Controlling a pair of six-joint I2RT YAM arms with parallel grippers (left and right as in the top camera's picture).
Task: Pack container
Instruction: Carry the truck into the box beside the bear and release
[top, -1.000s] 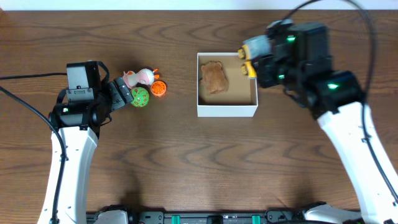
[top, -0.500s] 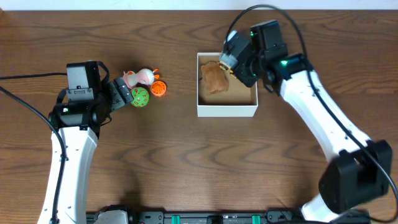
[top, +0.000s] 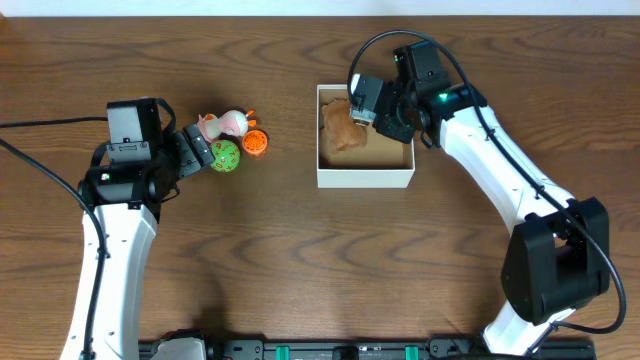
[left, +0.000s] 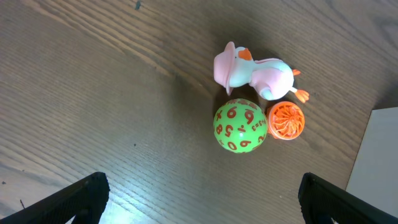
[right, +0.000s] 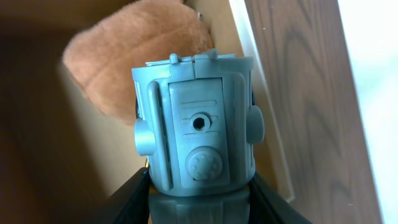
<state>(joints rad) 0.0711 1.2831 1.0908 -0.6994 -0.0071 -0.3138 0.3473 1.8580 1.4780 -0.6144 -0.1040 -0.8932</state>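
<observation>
**Markings.** The only legible writing is on the green ball (left: 240, 126). It carries orange numerals over its surface, and 6 and 9 can be read in the left wrist view. No brand or label shows on any other item.

**Right gripper.** The right gripper (right: 198, 198) is clamped on a blue-grey toy (right: 196, 130), a moulded plastic vehicle with ribs, a round dial and a side knob on each flank. One dark finger presses on each side of the toy's lower end. In the overhead view the toy hangs over the far edge of the container (top: 365, 178), inside its walls. A brown plush toy (top: 342, 128) lies on the tan floor next to it (contact between the two cannot be determined).

**Left gripper.** The left gripper (left: 211, 202) has its fingers spread wide and holds nothing. The green ball lies ahead of the fingertips, not between them.

**Container position.** The container sits on the table (top: 300, 260) right of centre, upright, with its open side up.

**Surrounding items.** Three toys are clustered left of the container, well apart from it:
- The green ball, touching the other two.
- A ribbed orange ball (left: 286, 120) just beside it.
- A pink duck (left: 252, 71) with an orange beak and feet, on the far side of both balls.
</observation>
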